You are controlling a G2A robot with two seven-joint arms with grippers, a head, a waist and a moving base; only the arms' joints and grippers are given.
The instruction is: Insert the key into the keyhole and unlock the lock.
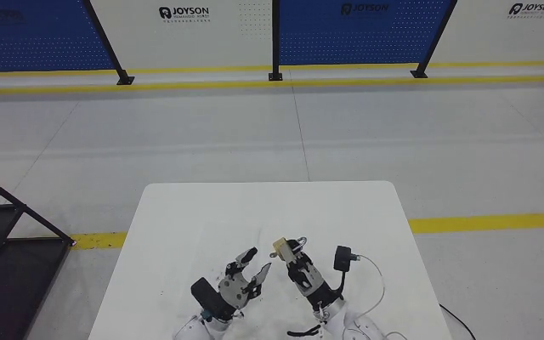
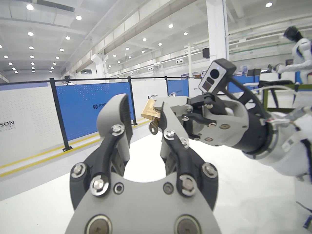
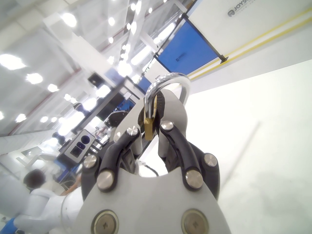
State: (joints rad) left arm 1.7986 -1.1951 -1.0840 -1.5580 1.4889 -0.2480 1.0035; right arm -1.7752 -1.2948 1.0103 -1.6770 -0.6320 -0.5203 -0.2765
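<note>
My right gripper (image 1: 291, 257) is shut on a brass padlock (image 1: 283, 247), held above the near middle of the white table (image 1: 212, 212). In the right wrist view the brass body (image 3: 148, 126) sits clamped between the fingers (image 3: 174, 108), and the silver shackle (image 3: 168, 83) arches beyond them. The left wrist view shows the padlock (image 2: 149, 111) from the side, with a key (image 2: 154, 127) sticking out of its underside. My left gripper (image 2: 143, 115) is open just short of the key, empty, one finger (image 2: 168, 116) close beside it. From above, the left gripper (image 1: 255, 265) sits just left of the right one.
The right arm's wrist camera (image 1: 342, 255) and its cable (image 1: 374, 293) stick out to the right. A black rack (image 1: 21, 229) stands off the table's left side. Blue and white fence panels (image 1: 357, 30) line the far floor.
</note>
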